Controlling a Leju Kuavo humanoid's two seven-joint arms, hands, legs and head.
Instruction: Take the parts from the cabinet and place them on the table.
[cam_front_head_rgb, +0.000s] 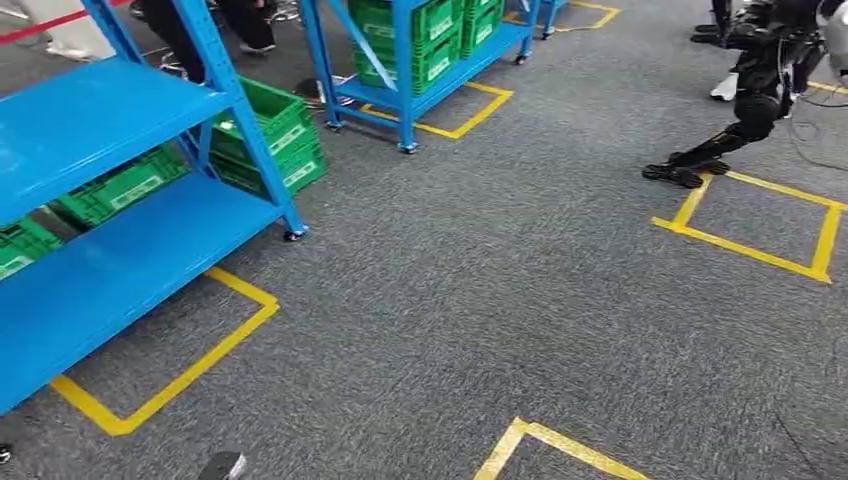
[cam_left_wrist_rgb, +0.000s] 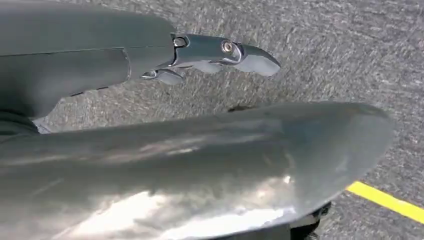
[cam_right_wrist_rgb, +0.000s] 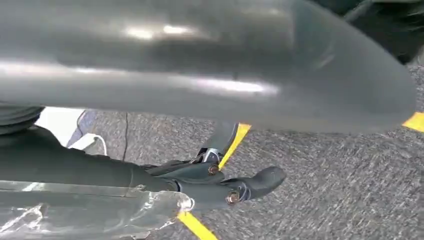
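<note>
The robot stands on the grey carpet (cam_front_head_rgb: 480, 300) and looks down at a blue shelf rack (cam_front_head_rgb: 110, 200) at its left side. Green plastic crates (cam_front_head_rgb: 270, 135) sit on the floor behind this rack, and more green crates (cam_front_head_rgb: 420, 40) are on a second blue rack (cam_front_head_rgb: 400, 95) further away. I think the parts are inside such crates, but from here I cannot see any part itself. No tabletop is visible. Yellow tape (cam_front_head_rgb: 170, 385) marks squares on the floor, one of them around the foot of the near rack. Another dark humanoid robot (cam_front_head_rgb: 750, 100) stands at the far right, beside another yellow square.

Both arms hang down. The left hand (cam_left_wrist_rgb: 200, 57) holds nothing; its fingers (cam_left_wrist_rgb: 250, 57) are stretched out over the carpet. The right hand (cam_right_wrist_rgb: 220, 182) is also empty, with fingers (cam_right_wrist_rgb: 265, 177) slightly bent but apart, above a yellow line.

In my judgement the task is only at its beginning, and the step in hand is to approach the rack. To do it well, the robot should turn to the left, face the shelf squarely, stop at the taped square, and lift an arm only when a crate is well in view.
</note>
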